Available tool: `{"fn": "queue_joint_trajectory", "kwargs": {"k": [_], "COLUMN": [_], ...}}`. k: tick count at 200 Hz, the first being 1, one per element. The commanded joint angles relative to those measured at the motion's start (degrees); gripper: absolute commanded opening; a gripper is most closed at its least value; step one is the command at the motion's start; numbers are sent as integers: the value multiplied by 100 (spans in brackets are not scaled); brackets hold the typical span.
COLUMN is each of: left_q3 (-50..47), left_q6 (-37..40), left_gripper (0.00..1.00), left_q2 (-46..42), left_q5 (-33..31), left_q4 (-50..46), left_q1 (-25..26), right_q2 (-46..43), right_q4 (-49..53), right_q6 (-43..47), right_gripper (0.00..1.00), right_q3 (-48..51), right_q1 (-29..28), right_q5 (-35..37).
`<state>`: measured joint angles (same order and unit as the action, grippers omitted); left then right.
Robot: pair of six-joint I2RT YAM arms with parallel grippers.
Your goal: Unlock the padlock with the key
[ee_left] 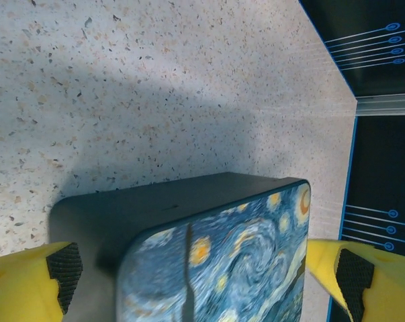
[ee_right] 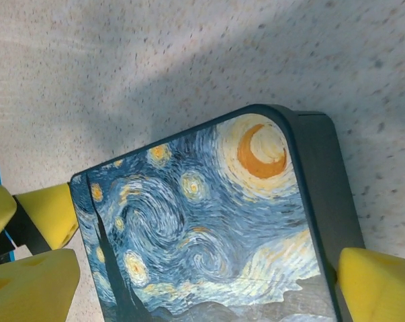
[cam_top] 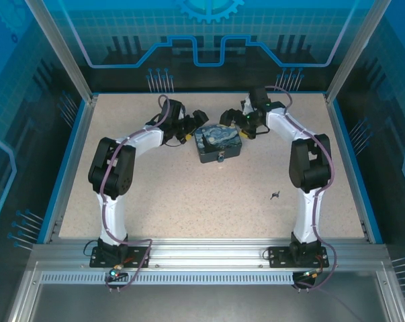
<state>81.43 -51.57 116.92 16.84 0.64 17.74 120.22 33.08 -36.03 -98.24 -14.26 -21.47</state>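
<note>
Top external: key (cam_top: 276, 195) well apart from wide-spread left pincer (cam_top: 194, 129) and right pincer (cam_top: 239, 126) beside blue box (cam_top: 219, 141).

Quantities present:

- Bench (cam_top: 189, 208): one, with a speckled top.
- Arms: two, the left arm (cam_top: 113, 171) and the right arm (cam_top: 309, 164).
- Hands: two, the left hand (cam_top: 191, 133) and the right hand (cam_top: 244, 129).
- Yellow fingers (ee_left: 24, 288): two per hand.
- Box (cam_top: 217, 143), dark blue with a swirling night-sky print: one.
- Padlock (cam_top: 221, 156), small and silvery: one.
- Key (cam_top: 276, 195), small and dark: one.
</note>
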Motion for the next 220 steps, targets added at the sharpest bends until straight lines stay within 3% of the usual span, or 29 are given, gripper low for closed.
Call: {"fn": "queue_joint_trajectory", "kwargs": {"k": [1,63,220], "left_q3": [-331,-1416,-3119], "left_q6": [-267,-547,-1317], "left_gripper": [99,99,99], "left_q2": [-266,-896,-1895], "left_q5": [105,-70,-64], "left_q4": [301,902,1832], "left_q1": [-16,-25,516], "right_q2": [-262,-1124,-1883], "right_q4": [-33,-807,-1049], "right_q6": [-185,-684,-861], "right_gripper": [99,99,100], "right_q3": [431,1636,2695], "right_q1": [-171,-493,-726], "right_q5": [-231,-485,-277]}}
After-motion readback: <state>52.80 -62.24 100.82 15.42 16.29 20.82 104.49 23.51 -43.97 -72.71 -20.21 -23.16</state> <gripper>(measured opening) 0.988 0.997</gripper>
